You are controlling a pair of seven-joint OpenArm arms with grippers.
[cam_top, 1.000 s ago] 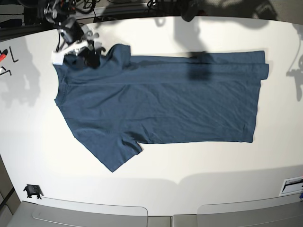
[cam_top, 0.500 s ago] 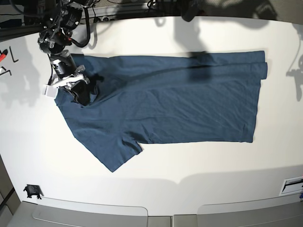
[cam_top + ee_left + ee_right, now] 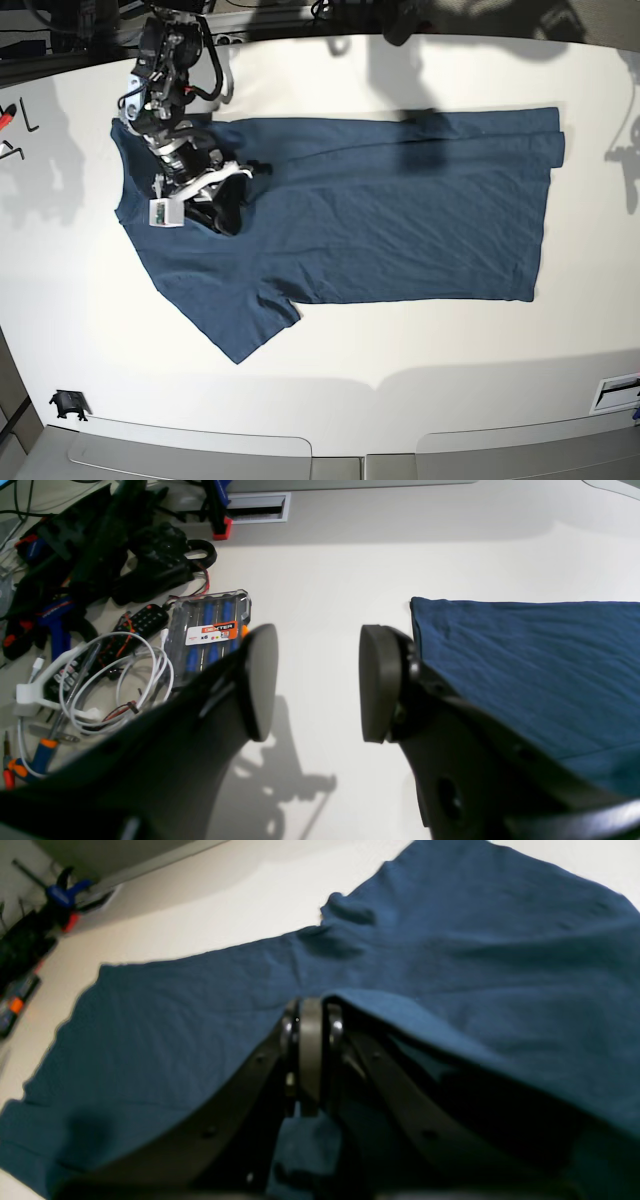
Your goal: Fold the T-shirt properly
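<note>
**Shirt flat on counter; R jaws clamped on fabric, L jaws apart and empty**

Shirt: dark teal-blue tee, spread across white counter, collar end toward base view's left, hem toward its right. Far long side looks folded in over the body, edge running roughly straight along the top. Near sleeve sticks out at lower left, flat. Light creasing across body.

R gripper: over the shirt's upper-left area, near the collar end, arm reaching in from the top-left corner. In R wrist view the gripper has its jaws together w/ a fold of fabric pinched between them; cloth rises in a ridge to the right of the jaws and drapes over the finger. Rest of shirt lies flat beyond.

L gripper: jaws apart, nothing between them, only bare counter below. Held above the surface, casting a shadow on it. Corner of shirt just beside the right-hand jaw; contact cannot be told. Not seen in base view.

Clutter at counter's edge, L wrist view: screwdriver set in clear case, white cable coiled, black gear piled behind. All well apart from the shirt.
</note>
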